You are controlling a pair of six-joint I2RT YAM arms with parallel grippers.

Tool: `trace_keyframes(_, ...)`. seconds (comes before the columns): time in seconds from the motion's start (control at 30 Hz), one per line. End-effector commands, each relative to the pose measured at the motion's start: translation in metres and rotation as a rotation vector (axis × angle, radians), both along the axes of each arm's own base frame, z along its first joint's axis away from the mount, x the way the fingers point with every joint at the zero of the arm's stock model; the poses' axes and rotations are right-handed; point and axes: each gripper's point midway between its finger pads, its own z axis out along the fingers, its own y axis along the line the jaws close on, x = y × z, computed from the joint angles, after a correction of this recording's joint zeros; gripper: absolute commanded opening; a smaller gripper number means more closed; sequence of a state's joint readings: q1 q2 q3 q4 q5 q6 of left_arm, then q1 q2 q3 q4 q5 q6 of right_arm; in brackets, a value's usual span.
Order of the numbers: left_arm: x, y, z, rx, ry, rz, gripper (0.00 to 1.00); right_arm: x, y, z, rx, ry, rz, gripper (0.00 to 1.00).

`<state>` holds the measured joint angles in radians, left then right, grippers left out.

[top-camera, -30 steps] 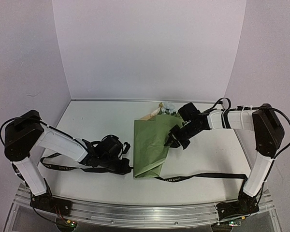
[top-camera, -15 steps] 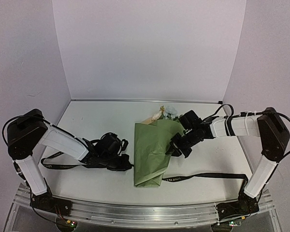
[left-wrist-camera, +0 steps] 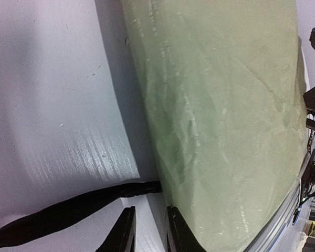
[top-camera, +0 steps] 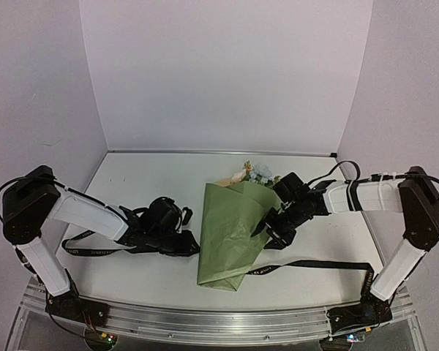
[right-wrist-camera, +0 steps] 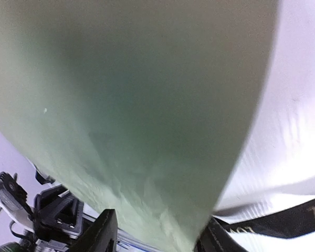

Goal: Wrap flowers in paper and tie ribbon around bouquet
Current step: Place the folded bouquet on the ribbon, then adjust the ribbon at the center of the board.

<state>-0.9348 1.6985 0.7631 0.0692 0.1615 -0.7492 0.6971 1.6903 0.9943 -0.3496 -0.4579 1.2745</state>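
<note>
On the counter (top-camera: 132, 183) the paper (top-camera: 230, 234) lies rolled in a cone and has slid a little nearer. The ribbon (top-camera: 322, 265) lies flat under it, not tied yet. The right end effector (top-camera: 272, 232) has opened wide around the paper's edge. The left end effector (top-camera: 189, 247) is open a crack and holds nothing. The wrapping looks done. The flowers (top-camera: 257, 172) peek out the far end.

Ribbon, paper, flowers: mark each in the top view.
ribbon (top-camera: 322, 264), top view, stretch right of the paper.
paper (top-camera: 230, 227), top view, middle of its olive face.
flowers (top-camera: 260, 172), top view, pale blossoms at far end.
</note>
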Motion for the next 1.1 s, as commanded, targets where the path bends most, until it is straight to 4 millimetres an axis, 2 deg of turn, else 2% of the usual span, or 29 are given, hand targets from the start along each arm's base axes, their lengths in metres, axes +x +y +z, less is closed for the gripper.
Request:
trace_keyframes(0.0, 0.002, 0.002, 0.033, -0.043, -0.055, -0.013, 0.25, -0.02, -0.032, 0.022, -0.108, -0.066, 0.078, 0.6)
trace_keyframes(0.13, -0.002, 0.006, 0.04, -0.057, -0.06, -0.012, 0.32, -0.039, -0.071, 0.022, -0.233, -0.092, 0.089, 0.71)
trace_keyframes(0.23, -0.001, 0.013, 0.043, -0.049, -0.067, 0.021, 0.37, -0.051, -0.1, 0.016, -0.317, -0.117, 0.059, 0.72)
trace_keyframes(0.33, 0.007, 0.035, 0.043, 0.015, -0.078, 0.128, 0.42, -0.063, -0.128, 0.006, -0.396, -0.109, 0.001, 0.71)
trace_keyframes(0.53, 0.026, 0.106, 0.046, 0.124, -0.092, 0.437, 0.47, -0.076, -0.17, -0.003, -0.546, -0.112, -0.078, 0.69)
trace_keyframes(0.73, 0.032, 0.176, 0.055, 0.182, -0.111, 0.672, 0.53, -0.076, -0.221, -0.007, -0.699, -0.191, -0.186, 0.77)
trace_keyframes(0.93, 0.022, 0.237, 0.048, 0.219, -0.04, 0.934, 0.61, -0.082, -0.235, -0.017, -0.681, -0.103, -0.257, 0.79)
trace_keyframes(1.07, 0.001, 0.282, 0.041, 0.297, 0.026, 1.136, 0.67, -0.087, -0.244, -0.022, -0.682, -0.084, -0.279, 0.79)
